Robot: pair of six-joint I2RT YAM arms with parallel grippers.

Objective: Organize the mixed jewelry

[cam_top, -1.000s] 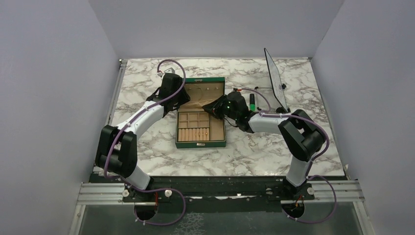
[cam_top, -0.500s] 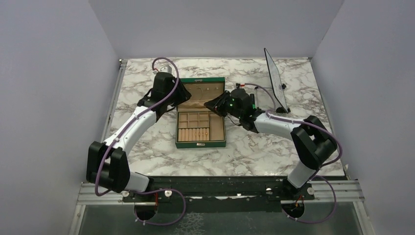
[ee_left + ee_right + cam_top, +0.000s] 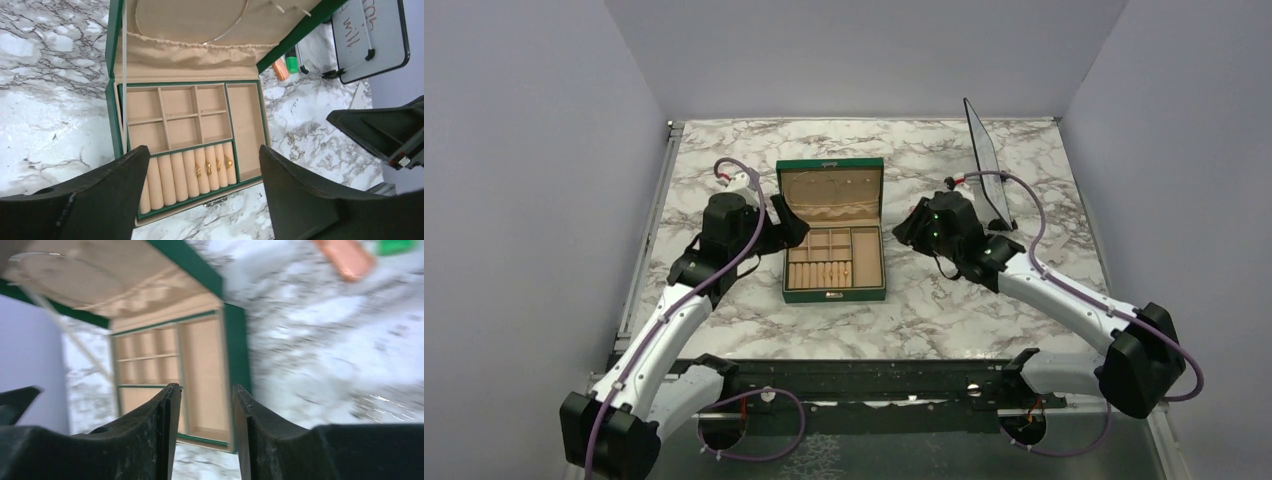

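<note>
The left claw point(image 3: 788, 224) point(image 3: 204, 150) stands wide apart and holds nothing. It hangs above the left edge of the box point(image 3: 834, 292) point(image 3: 116, 125), clear of it. In the left wrist view its two fingers point(image 3: 112, 192) frame the tray from the bottom of the frame.

The right claw point(image 3: 908, 228) point(image 3: 205, 388) is parted by a narrow gap with nothing between the fingers. It hovers near the box's right side and touches nothing.

The box sits mid-frame on the table point(image 3: 724, 150), with its lid point(image 3: 829, 190) point(image 3: 190, 20) up.

- Four gold rings point(image 3: 209, 168) are tucked into the roll row along the tray's front, towards its right end.
- The chain point(image 3: 225, 35) hangs as a loop on the lid's lining; the right wrist view shows it only as a blur at upper left.

An orange cylinder point(image 3: 281, 70) and a marker point(image 3: 291, 62) lie on the table right of the lid.
</note>
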